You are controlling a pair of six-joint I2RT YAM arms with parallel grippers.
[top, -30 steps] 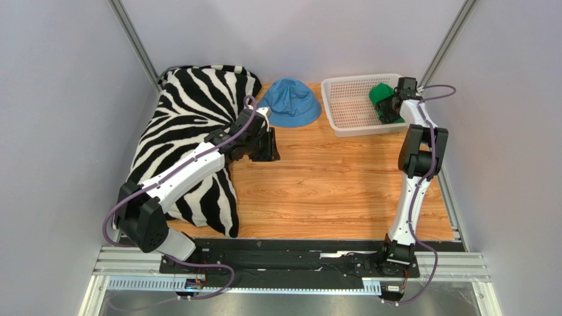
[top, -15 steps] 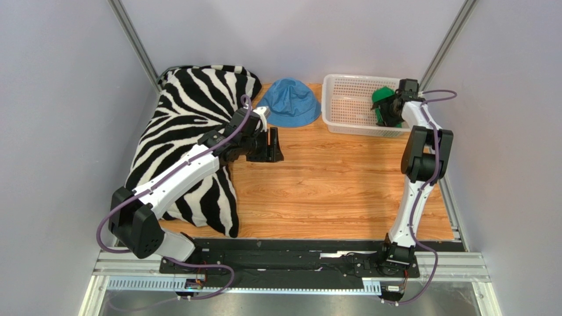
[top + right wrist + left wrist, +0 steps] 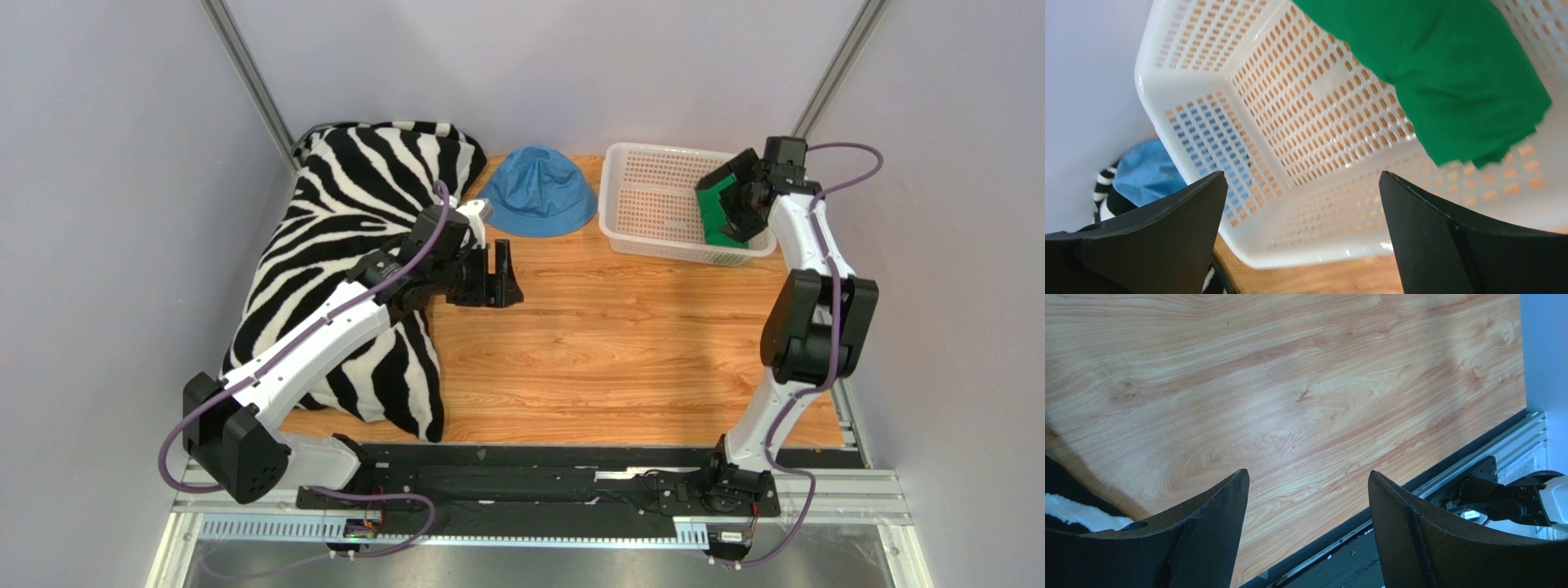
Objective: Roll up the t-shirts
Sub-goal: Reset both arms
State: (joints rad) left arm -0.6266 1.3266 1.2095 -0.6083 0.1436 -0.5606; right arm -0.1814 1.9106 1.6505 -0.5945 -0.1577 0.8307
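Right pincer (image 3: pixel 1303 184) gapes wide over the shirt (image 3: pixel 1450 79), apparently stowed in the far-right basket (image 3: pixel 1149 67); left pincer (image 3: pixel 1306 478) wide, empty.

Zebra-striped pillow (image 3: pixel 356 184), black & white, fills the left side of the wood-grain surface (image 3: pixel 613 355), running from the back-left corner to near the front edge; big vs. everything else here. Blue bucket hat (image 3: pixel 536 190) sits crown-up at back centre, left brim just beside the pillow, maybe touching. White perforated plastic basket (image 3: pixel 650 196) at back right, w/ a narrow gap to the hat; wood shows thru its holes in the right wrist view, and the hat's blue shows thru its far wall. Plain grey walls (image 3: pixel 552 61) on three sides, metal posts (image 3: pixel 252 74) in the back corners. Aluminium rail (image 3: pixel 859 496) runs along the front edge.
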